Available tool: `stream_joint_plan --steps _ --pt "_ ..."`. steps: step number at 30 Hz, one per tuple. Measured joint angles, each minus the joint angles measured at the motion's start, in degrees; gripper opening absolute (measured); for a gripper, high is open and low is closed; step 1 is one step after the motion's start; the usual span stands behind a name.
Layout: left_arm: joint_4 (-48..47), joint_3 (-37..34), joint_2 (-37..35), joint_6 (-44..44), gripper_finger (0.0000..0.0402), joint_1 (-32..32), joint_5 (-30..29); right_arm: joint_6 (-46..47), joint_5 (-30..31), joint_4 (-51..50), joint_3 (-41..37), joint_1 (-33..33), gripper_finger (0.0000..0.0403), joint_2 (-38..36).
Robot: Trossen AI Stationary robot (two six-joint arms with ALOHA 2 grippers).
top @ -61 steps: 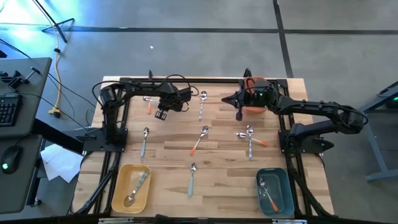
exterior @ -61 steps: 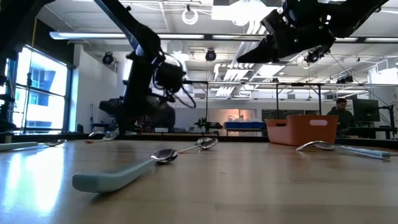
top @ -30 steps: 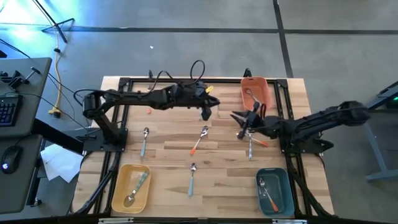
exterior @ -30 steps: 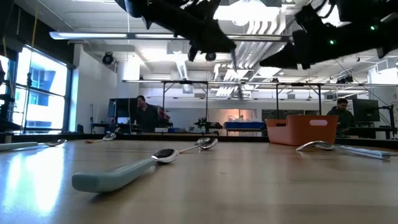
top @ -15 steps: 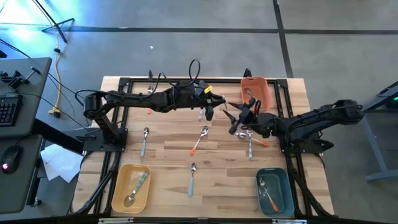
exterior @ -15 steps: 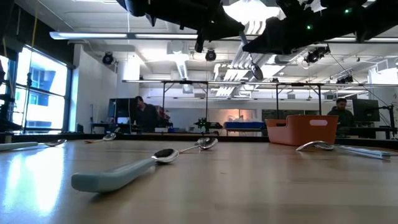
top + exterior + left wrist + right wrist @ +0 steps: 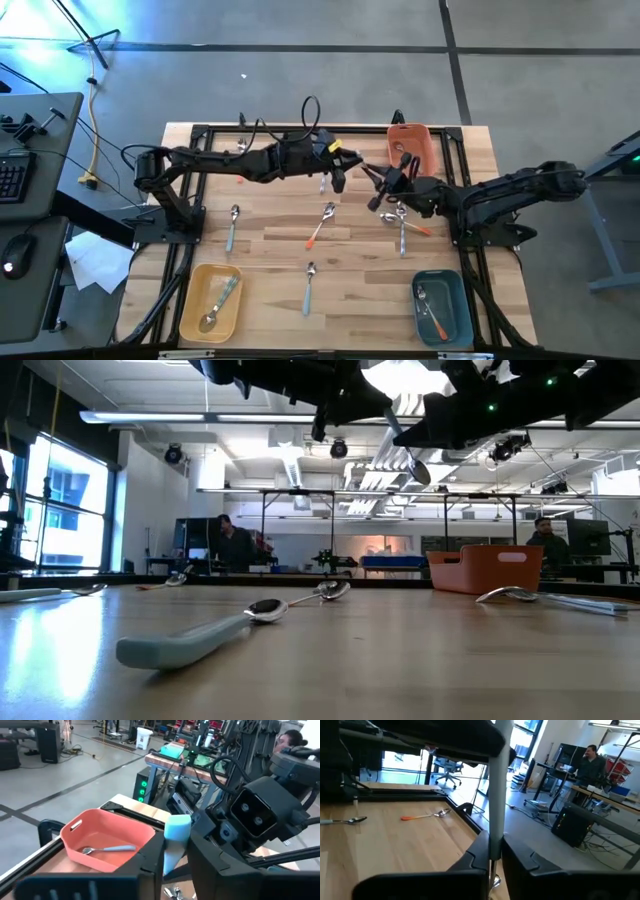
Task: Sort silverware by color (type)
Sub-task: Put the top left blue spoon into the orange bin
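We are seeing the left gripper's (image 7: 176, 851) jaws holding the light blue handle of a blue-handled spoon (image 7: 176, 836), which is standing up between them, while the right gripper's (image 7: 493, 851) jaws are pinching the same spoon's thin metal stem. From above, the two grippers are meeting tip to tip over the far middle of the worktop (image 7: 270, 250), the left one reaching in from its side and the right one from the other, and the spoon is bridging the short gap between them, clear of the wood. In the low view it is hanging at a slant in the air, bowl downward. Just beyond the meeting point an orange bin (image 7: 412, 150) is sitting at the far edge, and a single spoon (image 7: 107, 848) is lying inside it. Loose silverware is lying on the boards below and around the arms: an orange-handled piece (image 7: 320, 226) near the centre, a small cluster (image 7: 402, 226) under the right arm, a blue-handled piece (image 7: 232, 228) toward the left and another (image 7: 308, 286) nearer the front. At the front corners a yellow tray (image 7: 190, 300) and a teal tray (image 7: 462, 305) are each holding a few pieces.
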Motion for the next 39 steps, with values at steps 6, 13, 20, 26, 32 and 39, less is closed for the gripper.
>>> stream_joint_plan --steps 6,13,20,26,32,39 --pt "-1.9 -0.1 0.0 4.4 0.0136 -0.6 -3.7 2.0 0.2 -6.5 0.0 -0.1 0.0014 -4.4" --pt "14.0 -9.5 -0.1 6.8 0.0176 0.2 -7.5 14.8 4.0 -26.1 0.2 -4.8 0.0006 -15.6" --pt "34.3 -23.8 -0.1 4.8 0.017 1.6 -2.6 30.3 -0.9 -59.6 9.4 -19.6 0.0007 -16.7" --pt "43.1 -30.0 -0.1 4.9 0.0166 1.9 -0.2 27.3 -17.0 -61.6 14.5 -36.9 0.0007 -7.5" --pt "43.6 -31.5 -0.5 7.3 0.0164 1.8 2.0 24.0 -23.8 -63.1 18.8 -45.2 0.0007 3.2" --pt "44.0 -31.6 -0.5 8.9 0.0161 1.8 7.6 23.5 -24.7 -67.4 22.8 -47.0 0.0007 10.7"
